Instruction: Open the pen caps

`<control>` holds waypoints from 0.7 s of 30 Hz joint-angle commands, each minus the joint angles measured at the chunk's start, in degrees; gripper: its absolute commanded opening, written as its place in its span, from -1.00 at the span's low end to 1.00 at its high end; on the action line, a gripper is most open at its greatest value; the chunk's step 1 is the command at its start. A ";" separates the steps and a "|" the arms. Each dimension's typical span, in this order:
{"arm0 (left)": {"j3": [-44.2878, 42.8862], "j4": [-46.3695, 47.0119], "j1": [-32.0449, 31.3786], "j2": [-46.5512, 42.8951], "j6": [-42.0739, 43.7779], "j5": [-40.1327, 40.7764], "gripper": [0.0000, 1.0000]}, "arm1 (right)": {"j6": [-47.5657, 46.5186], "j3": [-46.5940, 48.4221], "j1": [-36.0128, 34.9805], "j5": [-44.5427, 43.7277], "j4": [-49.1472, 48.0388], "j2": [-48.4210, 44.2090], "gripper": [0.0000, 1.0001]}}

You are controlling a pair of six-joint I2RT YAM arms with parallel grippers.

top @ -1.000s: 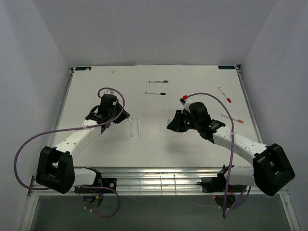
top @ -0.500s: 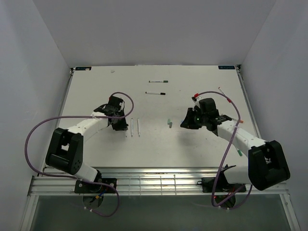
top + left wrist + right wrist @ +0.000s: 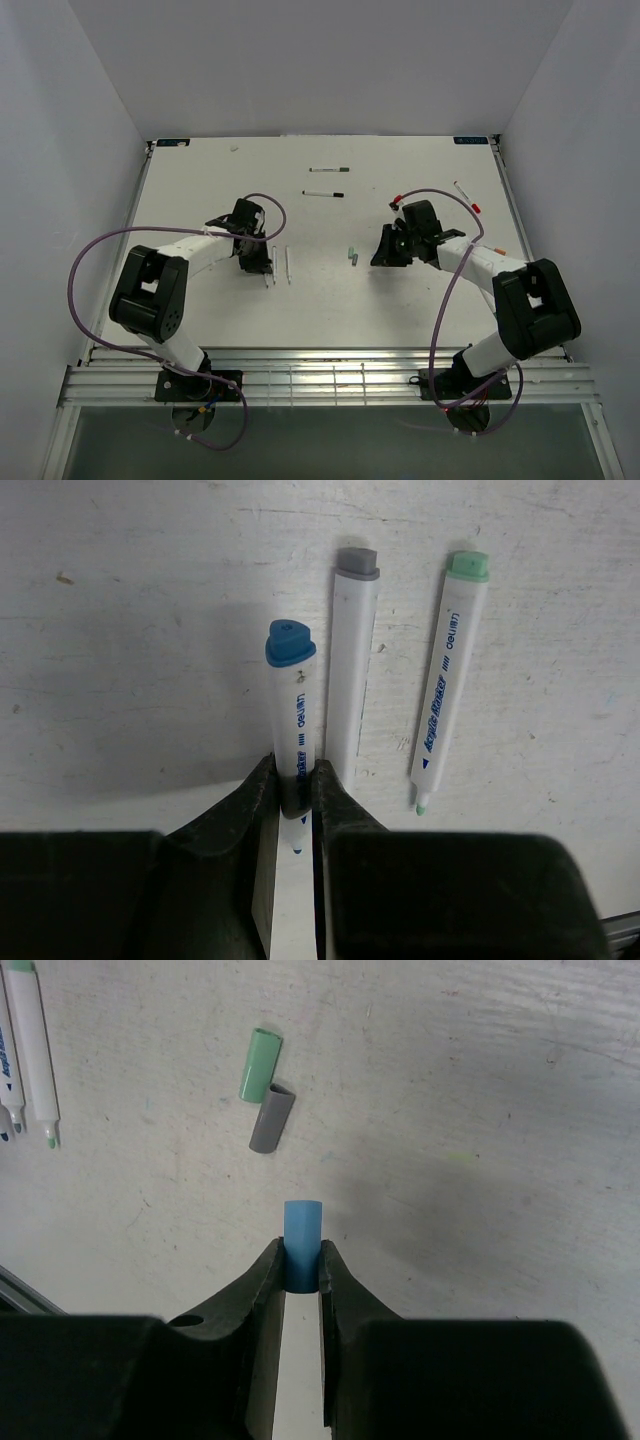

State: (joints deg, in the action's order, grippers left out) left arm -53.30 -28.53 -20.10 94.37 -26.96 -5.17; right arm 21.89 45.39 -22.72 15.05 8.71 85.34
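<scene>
Pen (image 3: 293, 715) end masked by jaws, cap (image 3: 302, 1228) half-hidden

blue cap (image 3: 302, 1225): unseen from top camera | green-tipped pen (image 3: 33, 1050): cut off top

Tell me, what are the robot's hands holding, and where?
The left gripper pinches the blue pen near its tip; the right gripper pinches the blue cap by one end.

The left tool (image 3: 293, 785) is being hemmed on its right by a grey-ended pen (image 3: 352, 680) and a green-ended pen (image 3: 445, 680). Ahead of the right tool (image 3: 300, 1257), passage is being narrowed by a green cap (image 3: 260, 1064) and a grey cap (image 3: 272, 1120); bare desk (image 3: 480, 1110) is being left beside them.
</scene>
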 commanded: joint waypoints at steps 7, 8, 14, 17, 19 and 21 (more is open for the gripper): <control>-0.40 1.90 -0.03 -0.15 -0.11 -2.30 -0.58 | 2.72 4.18 0.13 3.32 -6.86 7.73 -0.64; -0.32 1.99 -0.03 -0.41 -0.11 -2.13 -0.56 | 3.07 4.27 0.13 4.02 -7.65 8.52 -0.61; -0.05 1.73 -0.03 -1.55 -0.28 -1.69 -0.41 | 3.33 4.36 0.13 4.46 -8.01 10.11 -0.41; 0.12 1.64 -0.03 -2.08 -0.37 -1.42 -0.35 | 3.69 4.10 0.22 4.64 -10.03 10.37 -0.28; 0.21 1.64 -0.03 -2.34 -0.46 -1.33 -0.32 | 3.77 4.01 0.13 4.81 -10.38 10.63 -0.23; 0.21 1.38 -0.03 -2.87 -0.64 -1.07 -0.27 | 3.95 4.01 0.05 5.08 -10.47 10.99 -0.21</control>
State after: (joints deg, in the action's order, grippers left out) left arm -53.21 -27.81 -20.10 94.32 -27.33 -6.46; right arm 25.45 47.59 -22.72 18.81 0.73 95.44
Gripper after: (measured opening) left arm 0.352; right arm 0.391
